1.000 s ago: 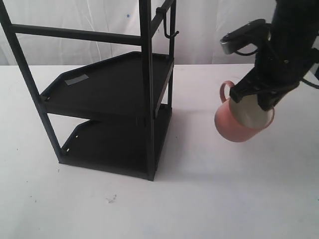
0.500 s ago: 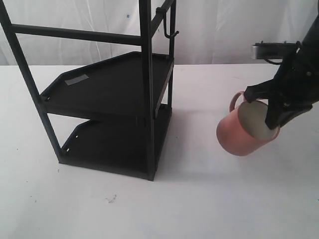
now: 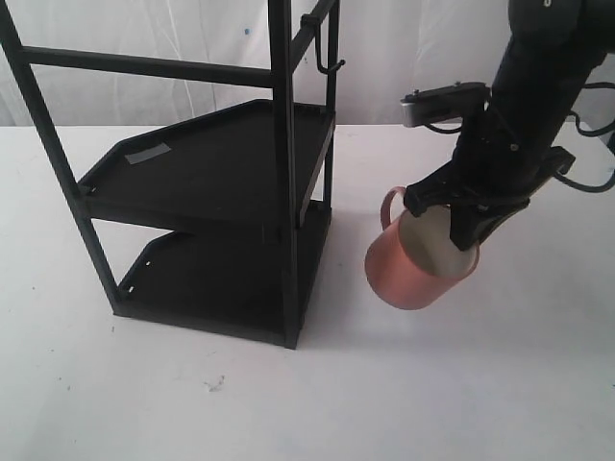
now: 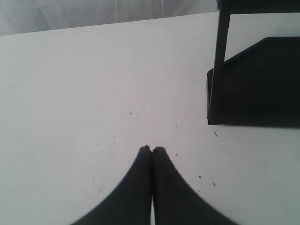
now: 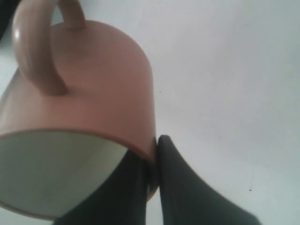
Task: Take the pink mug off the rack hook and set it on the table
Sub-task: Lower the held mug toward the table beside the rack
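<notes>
Since half a second ago, the right gripper (image 3: pixel 459 230) has carried the pink mug (image 3: pixel 408 269) to the left, closer to the rack (image 3: pixel 216 163). The mug now hangs tilted just beside the rack's lower shelf, with its cream inside turned up toward the arm and its handle (image 3: pixel 389 204) toward the rack. Its lower edge is clear of the table (image 3: pixel 432 384). The rack hook (image 3: pixel 330 63) on the top bar is bare. In the right wrist view the jaws pinch the mug's wall at the rim, one inside and one outside. The left gripper (image 4: pixel 152 150) is well above the white table near a rack corner, its jaws pressed together with nothing between them.
</notes>
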`<state>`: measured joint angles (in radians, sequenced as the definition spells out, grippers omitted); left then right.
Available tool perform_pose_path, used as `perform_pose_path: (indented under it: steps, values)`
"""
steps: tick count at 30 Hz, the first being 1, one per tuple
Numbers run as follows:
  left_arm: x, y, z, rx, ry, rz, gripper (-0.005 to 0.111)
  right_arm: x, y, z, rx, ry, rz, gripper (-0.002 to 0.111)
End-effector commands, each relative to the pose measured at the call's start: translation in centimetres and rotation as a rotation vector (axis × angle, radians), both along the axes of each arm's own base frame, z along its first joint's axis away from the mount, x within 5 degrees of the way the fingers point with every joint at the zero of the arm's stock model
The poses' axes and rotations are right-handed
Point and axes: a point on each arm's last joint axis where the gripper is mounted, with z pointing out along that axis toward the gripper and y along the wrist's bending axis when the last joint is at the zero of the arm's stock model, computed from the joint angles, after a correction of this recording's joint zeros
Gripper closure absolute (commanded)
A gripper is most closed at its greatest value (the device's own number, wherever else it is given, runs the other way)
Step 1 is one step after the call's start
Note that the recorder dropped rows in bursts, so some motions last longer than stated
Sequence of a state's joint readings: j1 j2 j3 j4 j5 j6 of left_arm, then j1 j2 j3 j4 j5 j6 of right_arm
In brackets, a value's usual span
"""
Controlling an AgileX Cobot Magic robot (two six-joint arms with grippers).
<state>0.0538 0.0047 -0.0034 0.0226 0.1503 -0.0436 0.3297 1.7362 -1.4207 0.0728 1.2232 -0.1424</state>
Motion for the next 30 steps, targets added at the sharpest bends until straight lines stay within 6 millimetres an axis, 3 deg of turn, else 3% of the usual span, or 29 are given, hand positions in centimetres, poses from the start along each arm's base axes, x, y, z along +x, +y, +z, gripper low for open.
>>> perform_pose_path:
  steps: [1, 13, 20, 30]
  values:
    - [0.0, 0.0, -0.1, -0.003, 0.004, -0.005, 0.107, 0.0, 0.0, -0.1, -0.001, 0.002, 0.008, 0.108]
    - [0.0, 0.0, -0.1, -0.003, 0.004, -0.005, 0.107, -0.1, 0.8, -0.1, 0.091, 0.016, -0.002, 0.108]
    - [0.0, 0.0, -0.1, -0.003, 0.004, -0.005, 0.107, -0.4, 1.0, -2.2, 0.12, -0.008, 0.022, 0.108]
    - [0.0, 0.0, -0.1, -0.003, 0.004, -0.005, 0.107, 0.4, 1.1, -2.3, 0.143, -0.101, 0.006, 0.108]
